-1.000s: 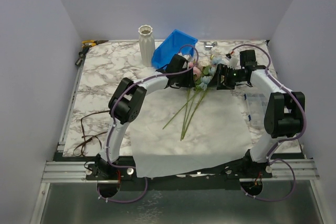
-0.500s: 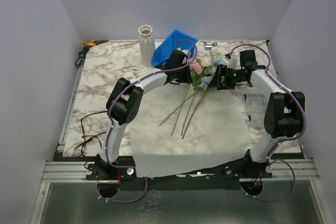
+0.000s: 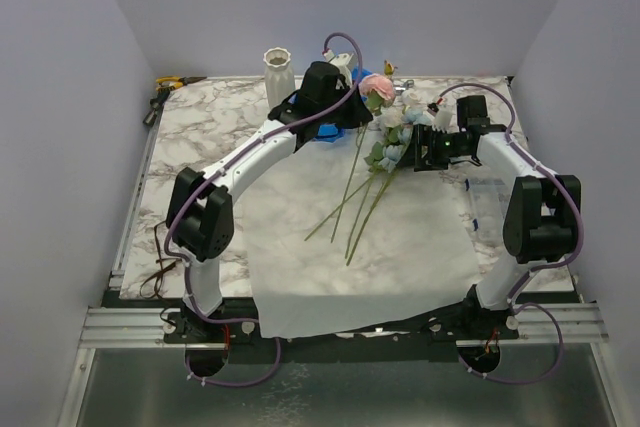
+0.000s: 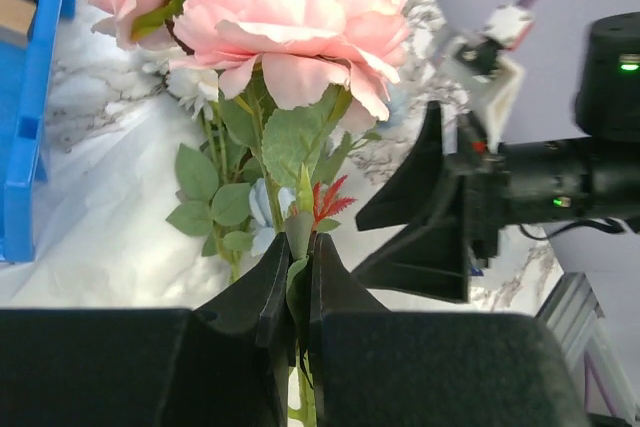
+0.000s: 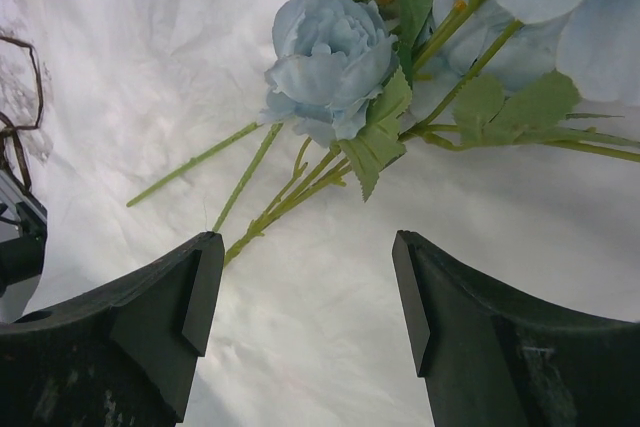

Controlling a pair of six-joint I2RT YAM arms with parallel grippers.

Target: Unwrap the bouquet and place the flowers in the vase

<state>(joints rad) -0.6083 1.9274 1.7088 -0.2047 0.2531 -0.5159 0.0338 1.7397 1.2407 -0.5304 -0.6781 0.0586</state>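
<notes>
Three views, taken in turn.

From above, we see the wrapping paper [image 3: 380, 267] spread flat on the marble table [image 3: 200, 137], so we judge the unwrapping of the bouquet done. Several flowers [image 3: 362, 209] lie loose across it, stems pointing to the near edge and heads beside the right gripper [image 3: 408, 152]. The left gripper [image 3: 352, 92] reaches to the back of the table, near the vase [image 3: 279, 80] and to its right, with a pink flower [image 3: 377, 86] at its tip. We see nothing standing in the vase's mouth from here. A blue bin [image 3: 328, 133] is mostly hidden under the left arm.

On the left wrist camera, our fingers [image 4: 272, 297] are pressed together on a thin green stem just under its leaves, and the big pink head [image 4: 300, 27] rises above them. The bin's edge [image 4: 25, 127] runs down the left side, and the other flowers lie on the paper beyond.

On the right wrist camera, the fingers [image 5: 190, 297] stand wide apart, with only paper between them and nothing gripped. A pale blue rose [image 5: 325, 57] lies on the paper just ahead of them, among green stems and leaves.

As we read it, the task is near its middle. The paper is off and one stem is in hand beside the vase but not yet in it. All the other stems on the paper are left to carry over.
</notes>
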